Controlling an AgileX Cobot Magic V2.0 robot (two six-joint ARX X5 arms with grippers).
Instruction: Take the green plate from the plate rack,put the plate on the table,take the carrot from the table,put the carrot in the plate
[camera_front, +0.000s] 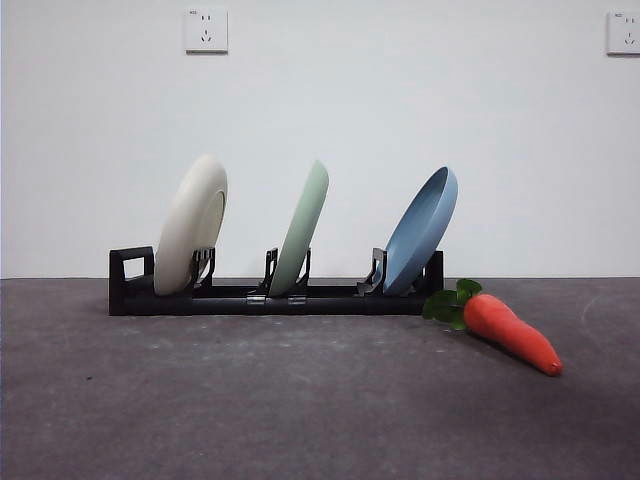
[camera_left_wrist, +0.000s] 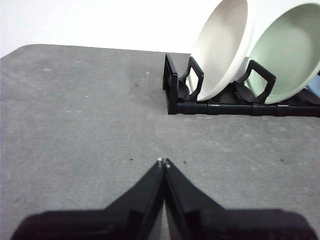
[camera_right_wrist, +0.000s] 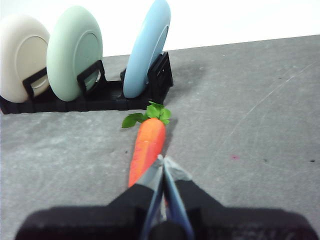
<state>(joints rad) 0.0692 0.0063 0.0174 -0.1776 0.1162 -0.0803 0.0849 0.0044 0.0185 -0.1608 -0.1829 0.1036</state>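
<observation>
Both grippers wait with jaws pressed together and nothing held: the left gripper (camera_left_wrist: 163, 162) hangs over bare table (camera_left_wrist: 75, 125), the right gripper (camera_right_wrist: 163, 161) short of the carrot (camera_right_wrist: 147, 147). Ahead of the left gripper and off to one side stands the plate rack (camera_left_wrist: 240, 107), the cream-white plate (camera_left_wrist: 220, 47) nearest it and the green plate (camera_left_wrist: 287, 55) one slot beyond. That plate stands on edge, leaning, its hollow face toward the left arm. Neither arm is clearly nearer it. The carrot's long axis runs straight away from the right gripper, leaves toward the rack.

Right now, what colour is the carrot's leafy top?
Green leaves on the orange carrot, clearest in the right wrist view.
</observation>
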